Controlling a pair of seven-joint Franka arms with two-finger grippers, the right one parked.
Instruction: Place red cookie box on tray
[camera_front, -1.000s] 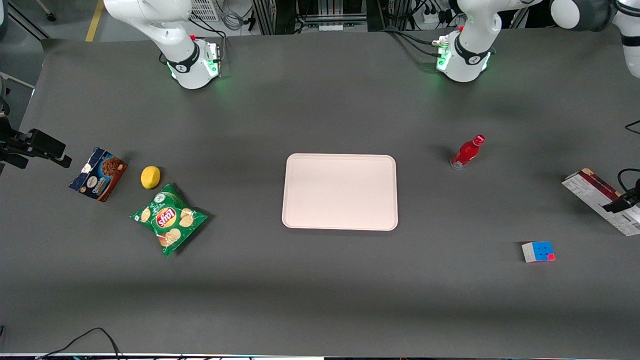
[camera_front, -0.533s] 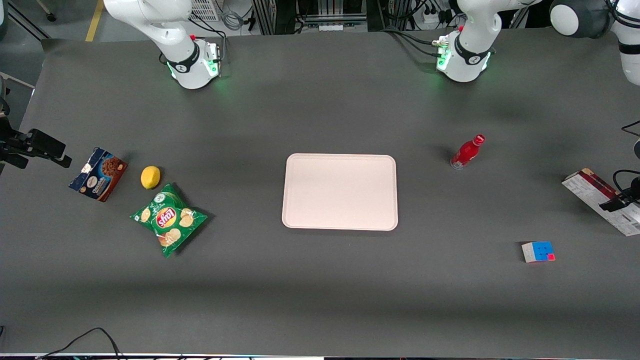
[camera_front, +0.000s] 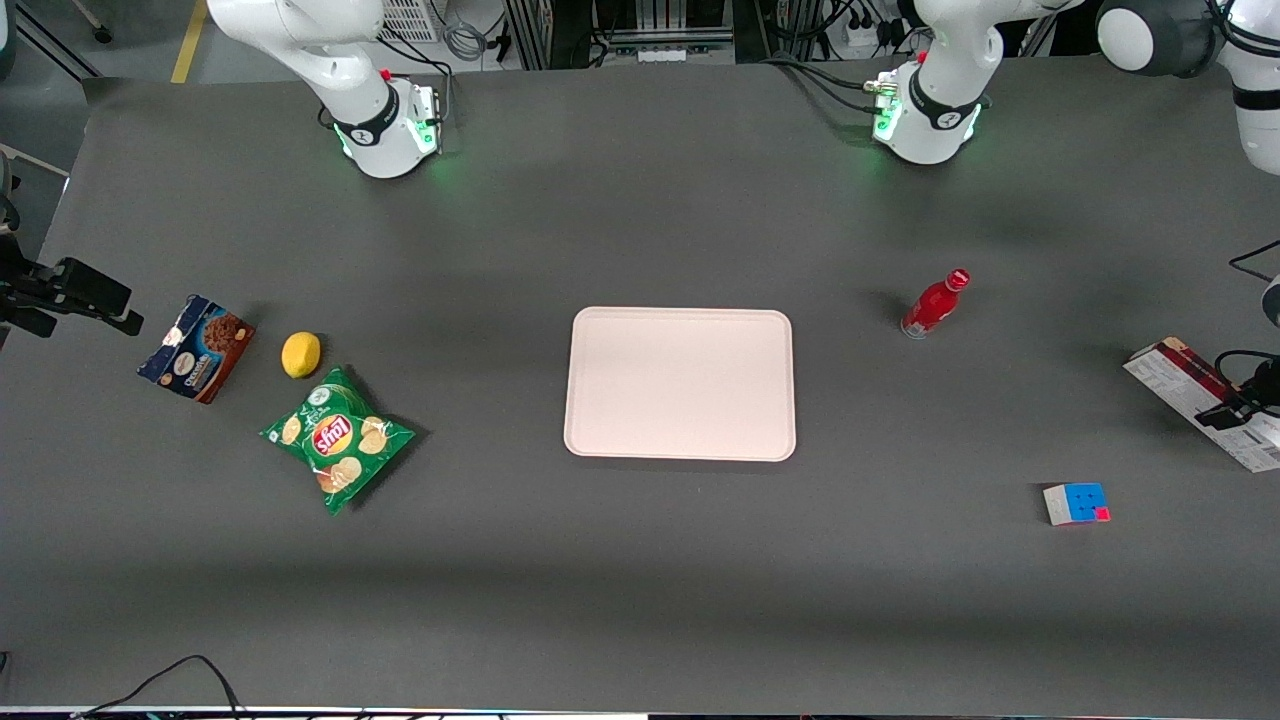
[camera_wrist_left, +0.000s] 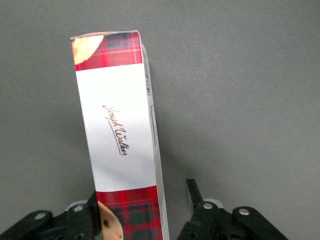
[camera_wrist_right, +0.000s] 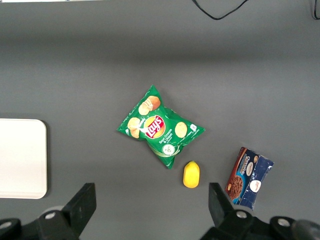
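Note:
The red cookie box (camera_wrist_left: 120, 135) lies flat on the dark table, plaid face and white label up. In the front view the red cookie box (camera_front: 1185, 382) sits at the working arm's end of the table, partly cut off by the picture's edge. My gripper (camera_wrist_left: 142, 200) is open and straddles one end of the box. One finger (camera_wrist_left: 92, 210) is against the box's side and the other finger (camera_wrist_left: 192, 189) stands apart from it. The gripper (camera_front: 1238, 408) shows low over the box. The pale pink tray (camera_front: 680, 385) lies bare at the table's middle, well away from the box.
A small red bottle (camera_front: 935, 302) stands between tray and box. A colour cube (camera_front: 1077, 503) lies nearer the front camera. Toward the parked arm's end lie a green chips bag (camera_front: 338, 438), a lemon (camera_front: 301, 354) and a blue-brown cookie box (camera_front: 197, 348).
The working arm's wrist and gripper have shifted slightly over the red cookie box. The box and everything else on the table have stayed put.

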